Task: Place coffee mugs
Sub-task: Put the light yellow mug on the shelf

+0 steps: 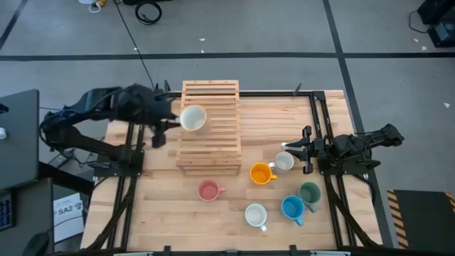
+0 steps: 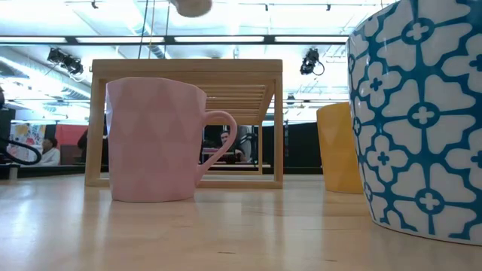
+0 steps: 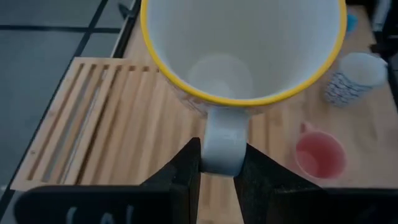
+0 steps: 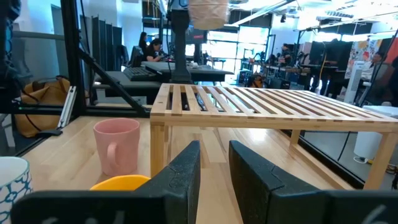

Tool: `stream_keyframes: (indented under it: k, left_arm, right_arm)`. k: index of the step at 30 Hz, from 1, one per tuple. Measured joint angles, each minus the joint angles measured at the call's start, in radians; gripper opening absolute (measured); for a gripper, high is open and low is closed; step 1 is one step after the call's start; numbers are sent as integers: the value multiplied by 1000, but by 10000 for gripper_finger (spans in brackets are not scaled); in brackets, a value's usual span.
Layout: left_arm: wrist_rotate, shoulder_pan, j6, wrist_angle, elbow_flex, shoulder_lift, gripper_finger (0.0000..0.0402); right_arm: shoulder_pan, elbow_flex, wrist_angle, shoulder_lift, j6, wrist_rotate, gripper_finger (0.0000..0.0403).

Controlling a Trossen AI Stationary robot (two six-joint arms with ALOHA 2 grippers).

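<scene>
Placing step: the left tool [image 3: 217, 167] clamps the handle of a white mug [image 1: 193, 117] held over the slatted rack [image 1: 210, 153], upper centre — next, lower and release; right tool [image 1: 304, 149] waits, holding nothing.

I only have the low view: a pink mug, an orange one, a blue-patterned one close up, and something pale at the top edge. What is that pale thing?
Observer: A white mug with a yellow rim, up in the air over the wooden rack.
Operator: What holds it there?
Observer: The left tool, clamped on its handle.
Operator: And the right arm?
Observer: The right tool waits on the right with nothing in it, beside a white patterned mug.
</scene>
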Motion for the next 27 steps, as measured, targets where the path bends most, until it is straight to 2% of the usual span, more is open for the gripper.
stream_keyframes:
  k: [6, 13, 21, 27]
  left_arm:
    - [42, 156, 76, -2, 118, 172, 78]
    - [85, 336, 79, 9, 245, 374, 78]
    - [126, 487, 79, 74, 260, 508, 78]
    - [124, 531, 79, 154, 260, 578, 78]
  right_arm:
    - [0, 0, 0, 0, 0, 0, 91]
    - [0, 0, 0, 0, 0, 0, 91]
    - [0, 0, 0, 0, 0, 0, 91]
    - [0, 0, 0, 0, 0, 0, 91]
